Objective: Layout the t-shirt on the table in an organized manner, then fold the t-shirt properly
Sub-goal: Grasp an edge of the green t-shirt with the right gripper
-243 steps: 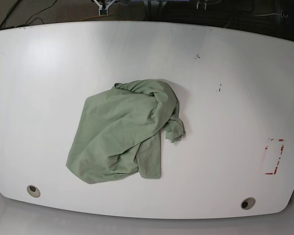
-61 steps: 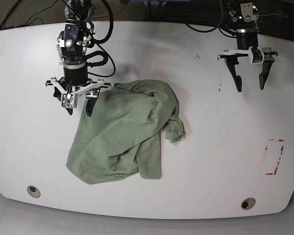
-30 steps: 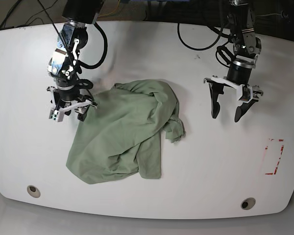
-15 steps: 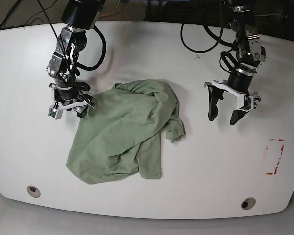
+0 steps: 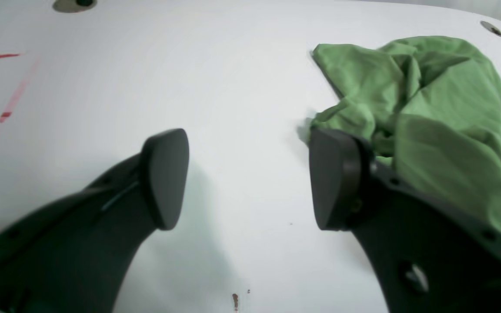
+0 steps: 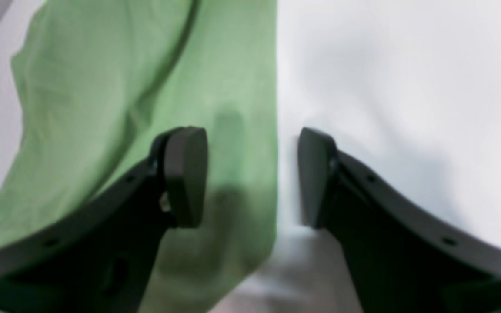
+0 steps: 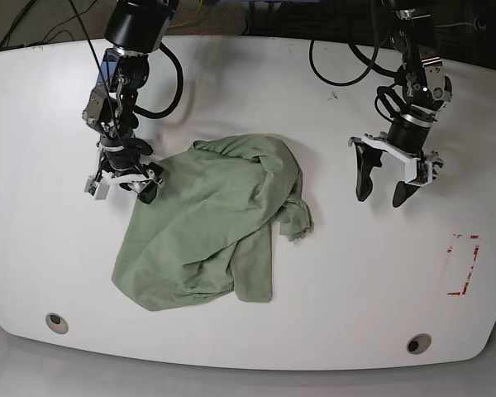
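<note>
So the pale sage-green wrinkly cloth t-shirt (image 7: 215, 223) is sitting in a crumpled heap around the middle of the big white smooth tabletop (image 7: 58, 248), bunched up with a twisted bit sticking out on the side facing the left arm. Not laid out flat at all yet.

The right tool (image 7: 124, 182) is down at the shirt's edge, jaws apart, and in its wrist view one black finger (image 6: 183, 174) sits over the green cloth while the other is over bare white surface, so the straight fabric edge runs right between them. Can't tell if the tips are actually touching the cloth, that view's pretty blurry.

The left tool (image 7: 384, 178) is spread wide open with nothing in it, hovering over bare tabletop just beside the shirt's bunched side. In its wrist view one finger partly covers the crumpled cloth (image 5: 429, 108). Red tape marks (image 7: 463, 265) sit well off toward the tabletop's end on that arm's side.
</note>
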`<state>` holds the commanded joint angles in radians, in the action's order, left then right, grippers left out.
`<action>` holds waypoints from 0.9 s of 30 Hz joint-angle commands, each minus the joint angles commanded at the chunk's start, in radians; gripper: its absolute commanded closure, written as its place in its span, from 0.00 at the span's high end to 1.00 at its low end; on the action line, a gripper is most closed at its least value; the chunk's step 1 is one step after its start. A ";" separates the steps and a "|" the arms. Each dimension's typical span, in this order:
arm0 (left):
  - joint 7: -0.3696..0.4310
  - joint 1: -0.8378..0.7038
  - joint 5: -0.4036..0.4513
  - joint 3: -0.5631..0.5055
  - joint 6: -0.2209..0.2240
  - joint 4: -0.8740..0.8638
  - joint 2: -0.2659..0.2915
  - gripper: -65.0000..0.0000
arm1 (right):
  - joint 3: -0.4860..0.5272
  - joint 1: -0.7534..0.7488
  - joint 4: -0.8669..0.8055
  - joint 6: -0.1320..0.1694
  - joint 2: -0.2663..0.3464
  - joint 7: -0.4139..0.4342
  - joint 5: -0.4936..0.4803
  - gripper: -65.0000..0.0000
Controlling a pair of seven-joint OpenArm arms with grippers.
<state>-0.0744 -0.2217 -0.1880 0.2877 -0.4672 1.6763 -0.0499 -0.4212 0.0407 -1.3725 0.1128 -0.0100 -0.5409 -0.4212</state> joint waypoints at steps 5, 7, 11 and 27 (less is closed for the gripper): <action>0.000 -0.002 0.000 0.000 0.000 0.000 -0.002 0.63 | 0.003 0.005 0.002 0.002 -0.003 0.000 -0.002 0.51; 0.000 -0.002 0.000 0.000 0.000 0.000 -0.002 0.63 | 0.003 0.009 0.002 0.002 -0.005 0.000 -0.003 0.51; -0.002 -0.002 0.000 0.000 0.000 0.000 -0.015 0.63 | 0.005 0.032 0.012 0.002 -0.008 -0.002 -0.003 0.51; -0.002 0.000 0.000 0.000 0.000 0.002 -0.028 0.63 | 0.020 0.157 0.167 0.002 0.011 0.003 -0.002 0.50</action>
<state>-0.0760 -0.2217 -0.1880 0.2877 -0.4672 1.6778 -0.0775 -0.4012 0.1972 -1.2052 0.1143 0.0008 -0.5378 -0.4227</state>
